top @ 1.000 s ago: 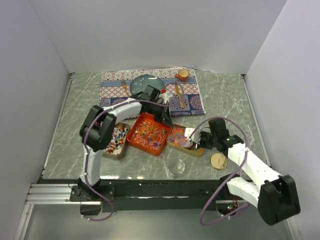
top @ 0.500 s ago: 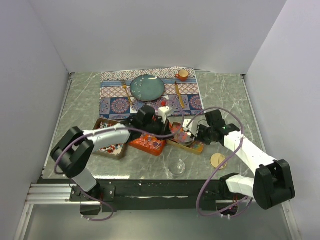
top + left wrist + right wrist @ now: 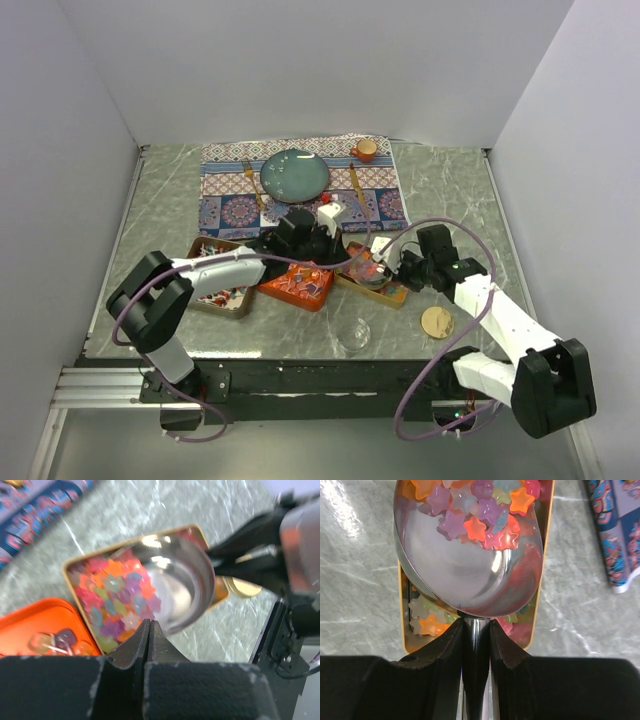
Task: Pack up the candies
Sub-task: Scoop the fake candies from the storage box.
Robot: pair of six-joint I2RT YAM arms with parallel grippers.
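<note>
Candies (image 3: 475,510) in scoop (image 3: 455,575), right tool (image 3: 476,626) still gripping handle, left tool (image 3: 149,630) still closed

Bright, even light; soft shadows.
Glare streaks the scoop (image 3: 462,582); in the left wrist view the candies (image 3: 117,600) and right side blur.

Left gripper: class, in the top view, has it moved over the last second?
Yes. The left gripper shifted down the picture, away from the teal plate, now fully uncovered.
</note>
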